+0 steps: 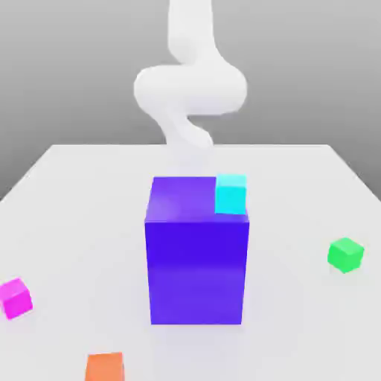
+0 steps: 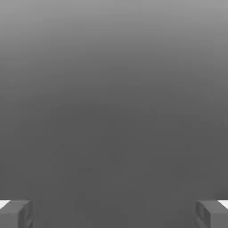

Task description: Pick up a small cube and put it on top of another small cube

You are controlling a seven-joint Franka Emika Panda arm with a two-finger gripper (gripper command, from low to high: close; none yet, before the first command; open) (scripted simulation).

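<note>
Soft, even, bright light, faint shadows, no glare; the white arm (image 1: 190, 89) looks blurred

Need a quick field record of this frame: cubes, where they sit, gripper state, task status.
table: white flat tabletop
big block: large blue-violet block, centre of table
cyan cube: small cyan cube, at the block's upper edge on the exterior view's right
pick target: small magenta-pink cube, on table, exterior view's left
place target: small green cube, on table, exterior view's right
orange cube: small orange cube, near edge
gripper: gripper open, holding nothing
stacking: not done
</note>
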